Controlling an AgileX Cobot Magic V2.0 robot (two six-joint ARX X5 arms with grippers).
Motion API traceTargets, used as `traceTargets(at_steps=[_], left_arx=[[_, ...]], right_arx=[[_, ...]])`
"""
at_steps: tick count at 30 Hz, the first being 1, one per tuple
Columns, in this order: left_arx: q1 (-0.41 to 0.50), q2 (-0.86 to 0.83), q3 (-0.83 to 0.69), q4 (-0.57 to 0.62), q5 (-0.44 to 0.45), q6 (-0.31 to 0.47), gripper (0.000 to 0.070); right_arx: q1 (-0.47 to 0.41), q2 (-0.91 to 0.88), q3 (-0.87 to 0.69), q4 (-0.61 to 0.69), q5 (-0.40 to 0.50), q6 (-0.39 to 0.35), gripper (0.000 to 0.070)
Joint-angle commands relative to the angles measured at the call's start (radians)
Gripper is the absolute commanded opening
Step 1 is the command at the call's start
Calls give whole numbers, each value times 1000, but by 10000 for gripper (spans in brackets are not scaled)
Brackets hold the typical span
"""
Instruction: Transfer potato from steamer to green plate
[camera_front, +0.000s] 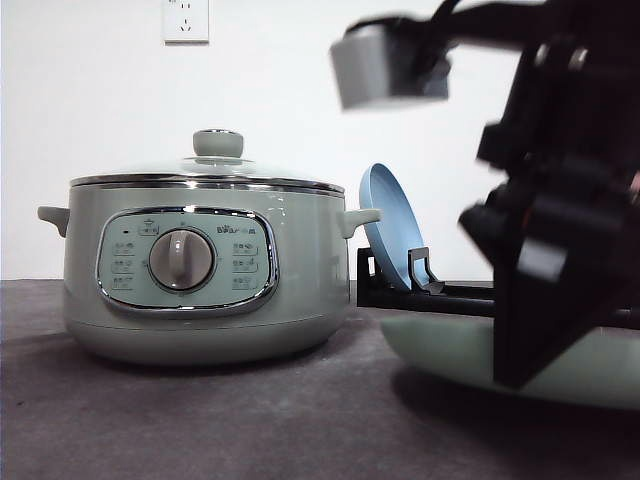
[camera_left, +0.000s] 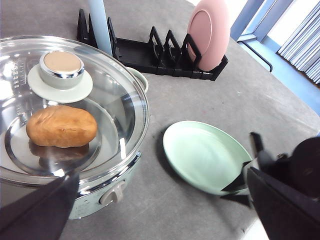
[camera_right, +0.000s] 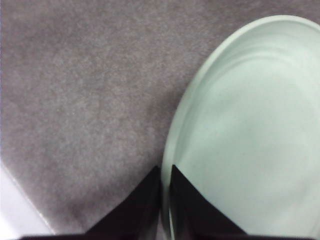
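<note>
The potato (camera_left: 61, 126) sits inside the steamer (camera_front: 200, 275) under the glass lid (camera_left: 65, 107), on the left of the counter (camera_front: 200, 420). The right gripper (camera_right: 165, 200) is clenched on the near rim of the green plate (camera_right: 250, 130); a tug could drag it. The left gripper's state I cannot tell.

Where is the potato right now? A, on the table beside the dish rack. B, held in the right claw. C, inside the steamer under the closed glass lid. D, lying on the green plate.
C. The left wrist view shows the potato resting inside the steamer, seen through the glass lid that is still on, while the green plate lies bare on the table.
</note>
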Motion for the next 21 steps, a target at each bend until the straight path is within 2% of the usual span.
traceTargets(at_steps=[1,8,10,11,16,19,21], left_arx=[[-4,7,24,11,8,18,700],[-4,7,24,11,8,18,700],[-4,7,24,11,8,18,700],[-4,7,24,11,8,18,700],[-4,7,24,10,8,18,700],[-4,7,24,11,8,19,700],[-4,7,24,11,8,19,700]], right_arx=[[15,41,4,13,-4,-8,4],[16,139,4,46,-7,12,9],[18,145,4,51,-5,19,36],[18,145,4,53,-5,27,63],[17,134,7,50,-6,38,366],[17,116,17,37,-18,57,459],[15,93,31,16,-47,69,490]])
